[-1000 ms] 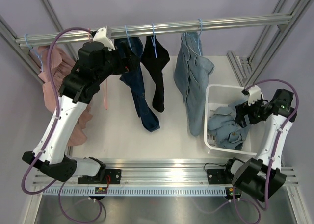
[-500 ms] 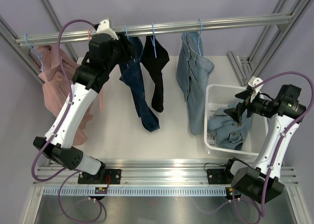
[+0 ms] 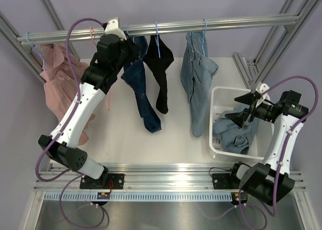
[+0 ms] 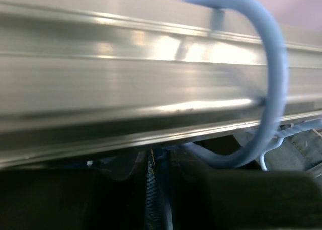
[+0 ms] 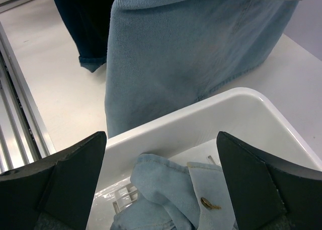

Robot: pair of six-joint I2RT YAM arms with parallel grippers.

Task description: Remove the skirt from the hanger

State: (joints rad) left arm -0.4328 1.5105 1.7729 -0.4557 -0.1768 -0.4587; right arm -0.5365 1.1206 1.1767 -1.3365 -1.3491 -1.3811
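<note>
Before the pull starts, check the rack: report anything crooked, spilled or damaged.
Nothing spilled or torn. The light denim garment hangs lopsided from its hanger, bunched at the top. Another denim piece lies crumpled in the basket.

Above me the rail (image 4: 126, 89) is shiny brushed metal, the hanger hook (image 4: 274, 89) smooth blue plastic; the skirt (image 5: 191, 54) is matt denim (fine twill), the basket (image 5: 201, 124) glossy white plastic.
</note>
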